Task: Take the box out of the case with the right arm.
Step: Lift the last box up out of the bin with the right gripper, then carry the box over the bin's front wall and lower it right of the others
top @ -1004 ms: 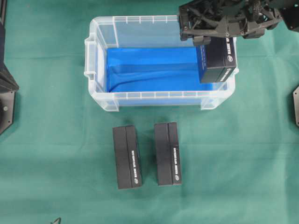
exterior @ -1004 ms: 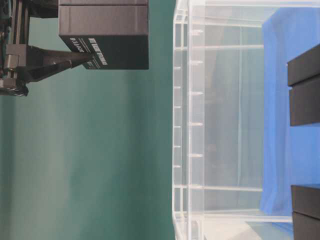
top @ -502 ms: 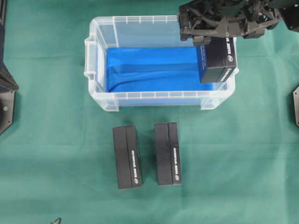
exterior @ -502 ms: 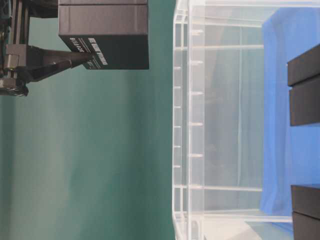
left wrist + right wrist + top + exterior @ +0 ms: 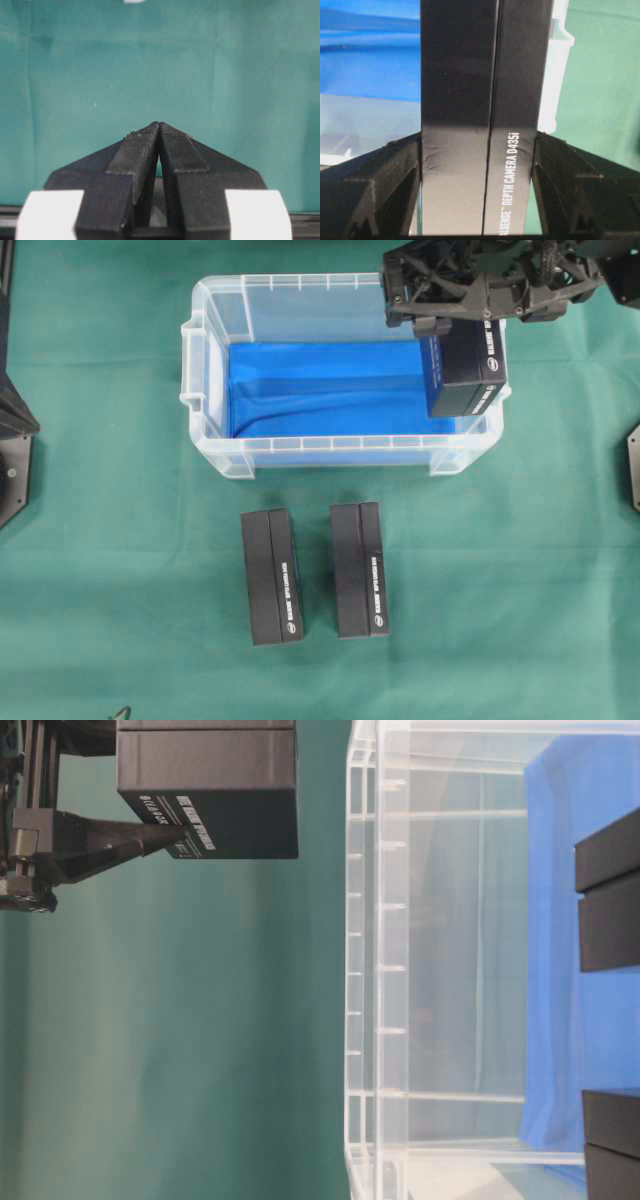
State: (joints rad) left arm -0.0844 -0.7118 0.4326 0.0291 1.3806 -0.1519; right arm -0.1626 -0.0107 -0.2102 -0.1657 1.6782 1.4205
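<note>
Change: nothing has shifted since the earlier frames; the arm and its load sit just as they did.
Box (image 5: 467, 368): held in the air above the right end of the case (image 5: 215, 430); the table-level view shows it clear of the rim, so it looks lifted out though not yet carried aside.
Right fingers (image 5: 477, 150): clamped on the box's two long sides, set fairly wide.
Left fingers (image 5: 159, 145): pressed together, holding nothing, over bare green cloth.
Handling: probably a light, stiff cardboard carton with smooth faces; it may slip if the squeeze eases. The flat long sides are the sound place to take hold.
Case contents: only the blue sheet (image 5: 320, 390) shows inside.
Table (image 5: 100, 590): two more black boxes (image 5: 272, 576) lie side by side, apart, in front of the case.
</note>
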